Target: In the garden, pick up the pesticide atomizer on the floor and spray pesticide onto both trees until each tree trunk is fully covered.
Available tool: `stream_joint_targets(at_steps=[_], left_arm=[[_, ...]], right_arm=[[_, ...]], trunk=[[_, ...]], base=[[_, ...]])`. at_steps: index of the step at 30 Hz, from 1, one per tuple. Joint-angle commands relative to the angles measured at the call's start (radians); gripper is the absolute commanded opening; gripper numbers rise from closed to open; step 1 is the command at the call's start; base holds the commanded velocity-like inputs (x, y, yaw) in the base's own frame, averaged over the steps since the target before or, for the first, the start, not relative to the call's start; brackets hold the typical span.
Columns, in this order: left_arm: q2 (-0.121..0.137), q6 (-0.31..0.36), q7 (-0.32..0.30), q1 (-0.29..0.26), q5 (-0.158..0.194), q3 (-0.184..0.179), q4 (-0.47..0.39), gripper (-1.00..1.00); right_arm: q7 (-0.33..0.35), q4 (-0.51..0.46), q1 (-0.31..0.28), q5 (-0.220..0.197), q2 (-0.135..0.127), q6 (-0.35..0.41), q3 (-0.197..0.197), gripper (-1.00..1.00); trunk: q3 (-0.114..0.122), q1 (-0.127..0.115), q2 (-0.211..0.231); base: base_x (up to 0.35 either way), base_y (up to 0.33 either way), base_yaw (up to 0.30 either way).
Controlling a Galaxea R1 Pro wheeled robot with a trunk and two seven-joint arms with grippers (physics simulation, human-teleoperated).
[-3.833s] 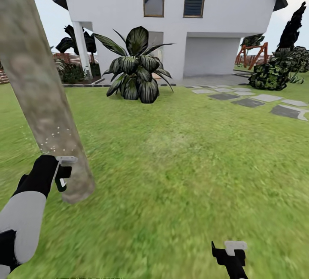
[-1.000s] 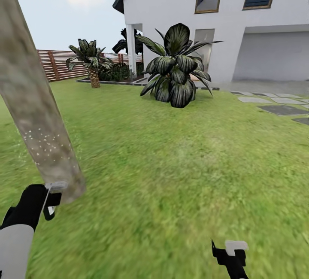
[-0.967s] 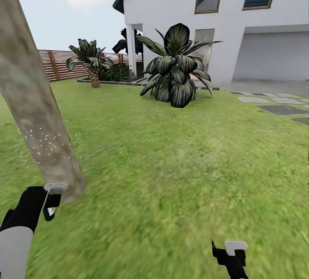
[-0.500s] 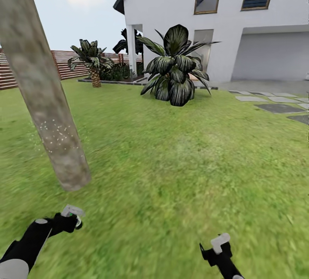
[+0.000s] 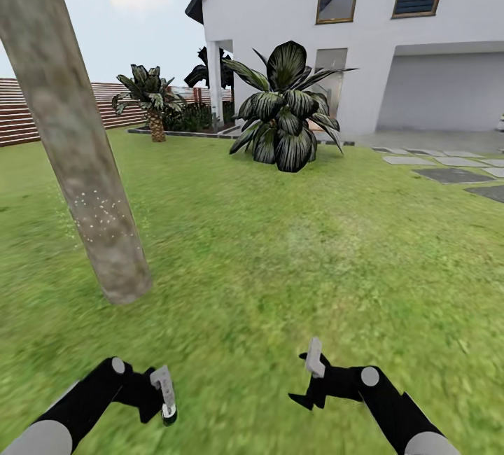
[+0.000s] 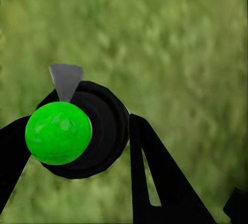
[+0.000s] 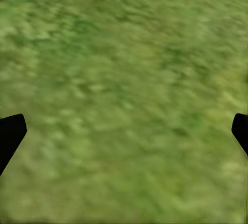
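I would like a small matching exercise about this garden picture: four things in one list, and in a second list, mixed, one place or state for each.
Things:
1. trunk
2. left gripper
3. right gripper
4. paving slabs

Places or states:
a. flat in the grass at the right, near the house
b. open, with nothing but grass between its fingers
c. dotted with white specks low down
d. holds the atomizer with its green ball

Pairs: 1-c, 2-d, 3-b, 4-a
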Motion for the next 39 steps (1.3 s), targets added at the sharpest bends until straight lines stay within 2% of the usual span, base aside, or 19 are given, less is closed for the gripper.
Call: stream_joint_targets(at_steps=[1,3,7,8,11,16,20,24,25,27,29,33,37,39], left_arm=[[0.0,-0.009,-0.001,-0.001,0.001,-0.005,-0.003,-1.0],[-0.003,-0.05,0.004,-0.001,0.003,-0.004,0.0,-1.0],[-0.015,-0.081,0.016,0.001,0.01,-0.003,0.006,-1.0],[-0.027,-0.096,0.023,0.002,0.009,-0.004,0.007,-1.0],[-0.047,-0.143,0.041,0.003,0.007,-0.006,0.009,-1.0],[-0.083,-0.163,0.065,0.004,0.005,-0.009,0.01,-1.0],[-0.123,-0.163,0.066,0.004,0.0,-0.011,0.01,-1.0],[-0.167,-0.157,0.066,0.003,-0.002,-0.018,0.01,-1.0],[-0.172,-0.154,0.066,0.002,-0.003,-0.024,0.01,-1.0],[-0.176,-0.149,0.068,0.002,-0.002,-0.067,0.01,-1.0],[-0.18,-0.145,0.069,0.001,-0.002,-0.087,0.009,-1.0],[-0.19,-0.116,0.069,-0.003,-0.005,-0.096,0.008,-1.0],[-0.201,-0.08,0.069,-0.008,-0.065,-0.095,0.003,-1.0],[-0.211,-0.077,0.069,-0.01,-0.076,-0.095,0.004,-1.0]], right_arm=[[0.001,-0.003,0.0,0.009,0.0,-0.006,0.001,1.0],[0.003,-0.004,-0.001,0.009,0.001,-0.005,0.002,1.0],[0.018,-0.005,-0.005,0.011,0.01,-0.004,0.004,1.0],[0.038,-0.005,-0.006,0.011,0.013,-0.004,0.004,-1.0],[0.08,-0.005,-0.016,0.01,0.019,-0.004,0.004,-1.0],[0.112,-0.005,-0.037,0.015,0.061,-0.005,0.006,-1.0],[0.146,-0.006,-0.062,0.016,0.085,-0.004,0.053,-1.0],[0.149,-0.006,-0.071,0.016,0.109,-0.004,0.06,-1.0],[0.149,-0.006,-0.072,0.016,0.112,-0.004,0.06,-1.0],[0.149,-0.01,-0.072,0.016,0.121,-0.004,0.061,-1.0],[0.15,-0.028,-0.073,0.016,0.125,-0.004,0.062,-1.0],[0.151,-0.047,-0.073,0.016,0.127,-0.002,0.063,-1.0],[0.15,-0.049,-0.073,0.016,0.136,-0.002,0.064,-1.0],[0.15,-0.049,-0.073,0.016,0.143,-0.002,0.064,-1.0]], trunk=[[-0.001,0.0,0.0],[-0.001,0.0,0.0],[-0.001,0.0,0.0],[-0.001,0.0,0.0],[-0.001,0.0,0.0],[-0.001,0.0,0.0],[-0.001,0.0,0.0],[-0.001,0.0,0.0],[-0.001,0.0,0.0],[-0.001,0.0,0.0],[-0.001,0.0,0.0],[-0.001,0.0,0.0],[-0.001,0.0,0.0],[-0.001,0.0,0.0]], base=[[0.0,0.0,0.0],[0.0,0.0,0.0],[0.0,0.0,0.0],[0.0,0.0,0.0],[0.0,0.0,0.0],[0.0,0.0,0.0],[0.0,0.0,0.0],[0.0,0.0,0.0],[0.0,0.0,0.0],[0.0,0.0,0.0],[0.0,0.0,0.0],[0.0,0.0,0.0],[0.0,0.0,0.0],[0.0,0.0,0.0]])
